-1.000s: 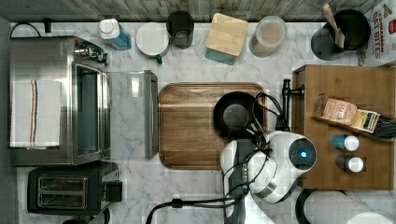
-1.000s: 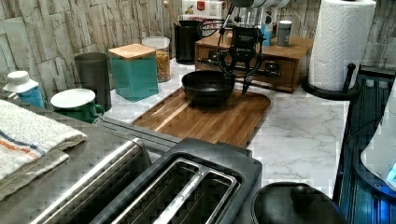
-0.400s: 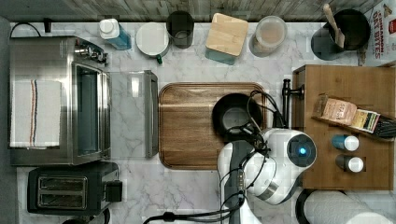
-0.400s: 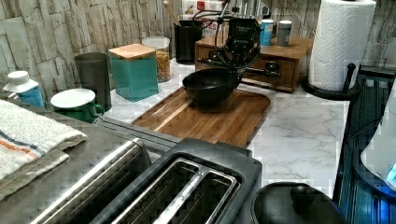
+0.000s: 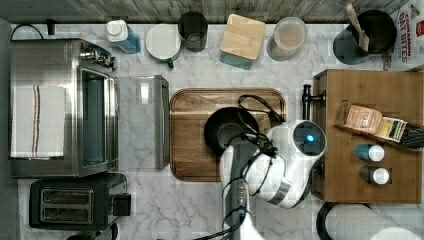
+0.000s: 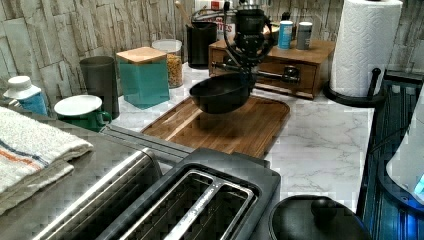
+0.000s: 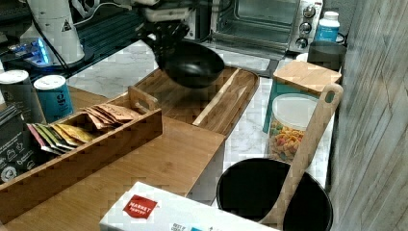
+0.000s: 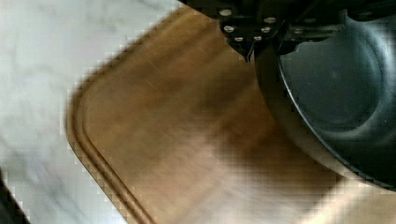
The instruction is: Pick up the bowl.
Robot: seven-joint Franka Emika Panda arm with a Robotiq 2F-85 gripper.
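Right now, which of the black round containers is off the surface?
The bowl, clamped by the gripper, hangs tilted above the wooden tray. The utensil pot and the dark cup stand on the counter by the back wall.

The round black bowl (image 6: 220, 92) hangs tilted above the wooden tray (image 6: 250, 127).

Top view: straight down on desk (image 5: 200, 210). Left and right views: low, from opposite ends, sharing tray (image 6: 260, 125). Wrist view: close above tray.
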